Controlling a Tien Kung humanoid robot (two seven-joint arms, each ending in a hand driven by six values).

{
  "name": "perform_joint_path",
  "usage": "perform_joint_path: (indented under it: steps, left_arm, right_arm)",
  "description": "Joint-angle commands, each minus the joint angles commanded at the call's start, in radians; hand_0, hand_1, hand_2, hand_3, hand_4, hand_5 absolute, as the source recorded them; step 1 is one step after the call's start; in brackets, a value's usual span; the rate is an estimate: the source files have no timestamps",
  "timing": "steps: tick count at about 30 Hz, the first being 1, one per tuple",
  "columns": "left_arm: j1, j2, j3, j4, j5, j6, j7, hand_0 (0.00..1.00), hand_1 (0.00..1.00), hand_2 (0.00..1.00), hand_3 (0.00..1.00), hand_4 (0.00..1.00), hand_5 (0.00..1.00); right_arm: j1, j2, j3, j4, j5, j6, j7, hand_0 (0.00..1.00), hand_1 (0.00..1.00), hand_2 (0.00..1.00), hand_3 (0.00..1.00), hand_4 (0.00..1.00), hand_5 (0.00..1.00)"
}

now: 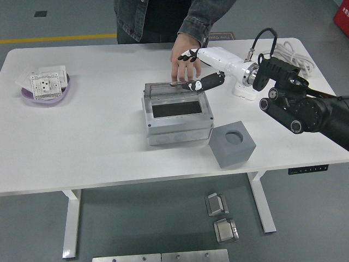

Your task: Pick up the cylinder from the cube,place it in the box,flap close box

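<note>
A grey box (177, 124) stands mid-table with its dark opening (175, 109) showing; its lid (173, 86) is up along the far edge. To its right sits a grey cube (232, 143) with an empty round hole on top. I see no cylinder anywhere; the dark inside of the box shows nothing distinct. My right hand (189, 71), white with black fingertips, hovers above the lid's right end with its fingers spread and holds nothing. A person's hand (181, 61) rests on the table just behind the lid, partly behind my hand.
A purple bowl (46, 90) holding white socket plates sits at the far left. A white power strip with a coiled cable (286, 53) lies at the far right, under my right arm. Metal parts lie on the floor below the table.
</note>
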Motion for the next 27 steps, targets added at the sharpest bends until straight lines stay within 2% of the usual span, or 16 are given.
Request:
perform_joint_path:
  steps: [4,17,22,27]
  left_arm:
    - [0.001,-0.002,0.012,-0.001,-0.013,-0.001,-0.005,0.684,0.653,0.541,0.604,0.622,0.269]
    - [0.005,0.002,0.071,-0.009,-0.079,0.004,-0.035,0.684,0.653,0.541,0.604,0.621,0.269]
    - [0.007,0.001,0.070,-0.011,-0.080,0.004,-0.037,0.684,0.653,0.541,0.604,0.621,0.268]
    - [0.010,0.001,0.068,-0.010,-0.078,0.004,-0.037,0.684,0.653,0.541,0.604,0.621,0.270]
  right_arm:
    - [-0.028,-0.019,0.002,0.038,-0.025,-0.004,-0.005,0.821,0.764,0.830,0.848,0.826,0.489]
    - [-0.112,-0.127,0.046,0.288,-0.125,-0.015,-0.035,0.830,0.758,0.826,0.856,0.825,0.492]
    - [-0.141,-0.151,0.046,0.337,-0.132,-0.017,-0.040,0.826,0.758,0.825,0.863,0.823,0.493]
    - [-0.166,-0.163,0.046,0.358,-0.131,-0.017,-0.044,0.824,0.754,0.824,0.868,0.822,0.494]
